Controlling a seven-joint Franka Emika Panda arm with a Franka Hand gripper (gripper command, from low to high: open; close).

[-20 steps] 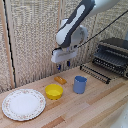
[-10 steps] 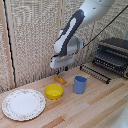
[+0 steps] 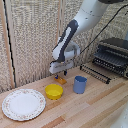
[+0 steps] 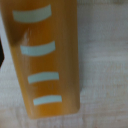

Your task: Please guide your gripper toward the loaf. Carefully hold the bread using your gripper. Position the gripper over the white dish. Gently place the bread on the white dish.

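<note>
Approach stage: the gripper (image 3: 60, 75) hangs directly over the bread (image 3: 61, 80), which lies on the wooden table toward its back edge, behind the yellow bowl (image 3: 54, 91); grasp, carry and placement remain; the white dish (image 3: 23, 104) at the front corner is bare; the jaws are wide open.

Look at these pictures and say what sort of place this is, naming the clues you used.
Probably a mock kitchen counter set up for a robot: a wooden table holding a white plate, a yellow bowl and a blue cup, with a toaster oven behind.
</note>
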